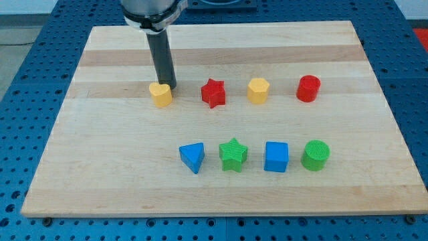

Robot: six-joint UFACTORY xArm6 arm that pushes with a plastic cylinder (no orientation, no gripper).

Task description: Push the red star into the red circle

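red star (213, 92) sat to view's right of my tip (170, 87) | yellow hexagon (258, 90) stood between star and red circle (308, 88) | end effector a bare rod, grasping nothing

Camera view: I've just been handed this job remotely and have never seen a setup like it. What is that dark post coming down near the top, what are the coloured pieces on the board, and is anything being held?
The dark post is the robot arm's pushing rod. It has no gripper, so nothing is held; it only slides blocks along the wooden board.

There is one camera, looking down at the board from its near edge.

My tip sits just behind the yellow heart, at its upper right edge, seemingly touching it.

The upper row runs from the view's left: yellow heart, red star, yellow hexagon, red circle. The lower row: blue triangle, green star, blue cube, green circle.

The red star must reach the red circle, and the yellow hexagon stands between them.
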